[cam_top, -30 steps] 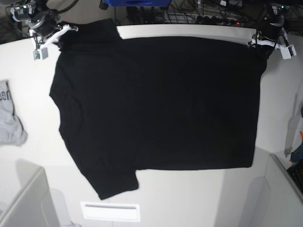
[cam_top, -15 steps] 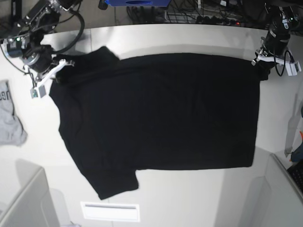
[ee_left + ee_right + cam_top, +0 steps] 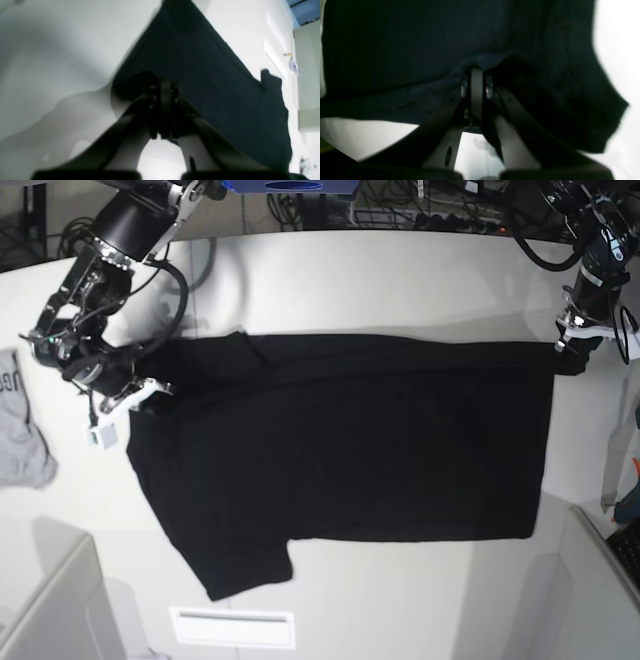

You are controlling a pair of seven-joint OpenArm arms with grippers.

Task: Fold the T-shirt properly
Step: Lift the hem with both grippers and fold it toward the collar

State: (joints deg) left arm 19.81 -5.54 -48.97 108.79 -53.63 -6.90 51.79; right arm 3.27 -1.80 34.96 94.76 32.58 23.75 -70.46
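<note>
Two arms each hold one far corner of the large black short-sleeved cloth T-shirt [image 3: 340, 470], which lies spread plain side up across the white tabletop [image 3: 400, 270]; in the base view its far edge is carried toward the near side, so the far strip already lies doubled over the body; the near sleeve and near hem rest flat and untouched. The left gripper [image 3: 572, 352] is at the hem-side corner, its fingers [image 3: 165, 100] pressed together on a pinch of black cloth; the right gripper [image 3: 140, 395] is at the shoulder-side corner, its fingers [image 3: 476, 85] likewise clamped on a bunched edge of the shirt. I judge this as the first lengthwise fold, partway done; the next move calls for both arms to carry their corners evenly toward the near edge, keeping the cloth taut between them so the fold line stays straight, then lowering and letting go together. A small grey garment [image 3: 22, 430] lies apart at the tabletop's side.
</note>
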